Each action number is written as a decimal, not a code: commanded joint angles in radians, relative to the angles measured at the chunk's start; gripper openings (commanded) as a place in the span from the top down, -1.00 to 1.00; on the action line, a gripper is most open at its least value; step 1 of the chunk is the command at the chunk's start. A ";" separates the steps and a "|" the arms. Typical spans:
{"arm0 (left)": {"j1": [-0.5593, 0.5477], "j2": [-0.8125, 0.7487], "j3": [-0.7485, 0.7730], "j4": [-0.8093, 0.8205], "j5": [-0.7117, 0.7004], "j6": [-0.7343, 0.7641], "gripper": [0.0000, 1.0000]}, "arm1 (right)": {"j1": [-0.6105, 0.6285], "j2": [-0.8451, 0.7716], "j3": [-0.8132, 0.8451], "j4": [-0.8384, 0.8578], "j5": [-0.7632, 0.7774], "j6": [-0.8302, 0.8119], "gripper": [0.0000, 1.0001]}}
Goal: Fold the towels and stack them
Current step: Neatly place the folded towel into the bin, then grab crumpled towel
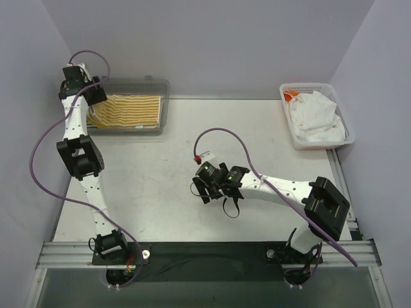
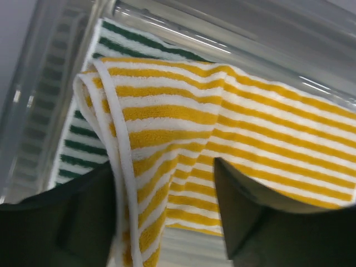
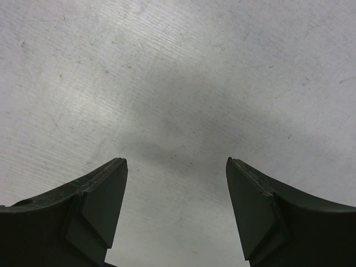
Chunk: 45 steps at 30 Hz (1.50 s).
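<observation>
Two striped cloth towels lie stacked in the clear grey plastic tray (image 1: 164, 90) at the upper left of the top view: a yellow-and-white striped towel (image 2: 250, 139) on top and a dark-green-and-white striped towel (image 2: 78, 146) under it, showing only along its left side. A third lot, crumpled plain white towels (image 1: 314, 119), fills the white plastic mesh basket (image 1: 345, 126) at the upper right. How many are in that heap I cannot tell, and a small orange thing (image 1: 291, 95) beside them is too small to name. The left gripper (image 2: 164, 167) hangs over the tray with its jaws apart. A loose, doubled-over edge of the yellow towel runs down between them, close to one finger. The right gripper (image 3: 175, 161) hovers mid-frame over the bare grey table (image 1: 160, 212), jaws wide and holding nothing. The likely trouble is at the tray. If the left arm lifts off with that rumpled edge snagged on a finger, the top towel could be dragged askew or unfolded, and the green towel beneath might shift too. A finger could also knock the tray wall. In all there are one tray, one basket and two arms.
</observation>
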 commanded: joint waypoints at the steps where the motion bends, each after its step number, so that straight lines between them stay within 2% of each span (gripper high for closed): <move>1: 0.002 -0.036 0.001 0.072 -0.149 0.013 -0.60 | 0.008 0.015 0.033 -0.035 0.028 -0.006 -0.44; 3: 0.002 -0.055 -0.002 0.080 -0.223 0.026 -0.86 | 0.009 0.012 0.034 -0.035 0.029 -0.008 -0.44; 5: -0.007 -0.085 -0.002 0.084 -0.273 0.045 -0.95 | 0.011 0.009 0.030 -0.035 0.031 -0.008 -0.43; 9: -0.034 -0.145 -0.015 0.106 -0.402 0.100 -0.95 | 0.011 -0.013 0.022 -0.035 0.052 0.002 -0.43; 12: -0.063 -0.194 -0.043 0.110 -0.441 0.125 -0.95 | 0.008 -0.045 0.008 -0.037 0.086 0.009 -0.43; 18: -0.134 -0.357 -0.204 0.124 -0.369 0.076 -0.95 | -0.024 -0.132 0.007 -0.055 0.172 -0.011 -0.46; 21: -0.207 -0.479 -0.354 0.126 -0.360 0.068 -0.95 | -0.079 -0.177 0.039 -0.081 0.247 -0.047 -0.59; 24: -0.272 -0.640 -0.547 0.130 -0.355 0.057 -0.95 | -0.193 -0.200 0.097 -0.109 0.334 -0.080 -0.83; 25: -0.321 -0.723 -0.604 0.129 -0.340 0.044 -0.95 | -0.232 -0.203 0.119 -0.119 0.345 -0.084 -0.85; 26: -0.336 -0.772 -0.712 0.129 -0.322 0.022 -0.95 | -0.327 -0.202 0.142 -0.132 0.365 -0.084 -0.86; 28: -0.381 -0.913 -0.837 0.152 -0.231 -0.039 -0.95 | -0.418 -0.185 0.223 -0.162 0.384 -0.074 -0.91; 33: -0.481 -1.183 -1.231 0.184 -0.160 -0.073 -0.95 | -0.738 -0.113 0.381 -0.183 0.333 -0.061 -0.85; 35: -0.502 -1.304 -1.339 0.189 -0.124 -0.078 -0.95 | -0.817 -0.081 0.451 -0.181 0.303 -0.048 -0.79; 36: -0.507 -1.381 -1.455 0.208 -0.084 -0.091 -0.95 | -0.898 -0.036 0.476 -0.181 0.268 -0.043 -0.78; 40: -0.516 -1.530 -1.696 0.274 -0.030 -0.125 -0.95 | -1.024 0.103 0.583 -0.164 0.168 -0.031 -0.72; 45: -0.533 -1.555 -1.844 0.291 -0.038 -0.121 -0.95 | -1.107 0.329 0.732 -0.159 0.148 -0.038 -0.71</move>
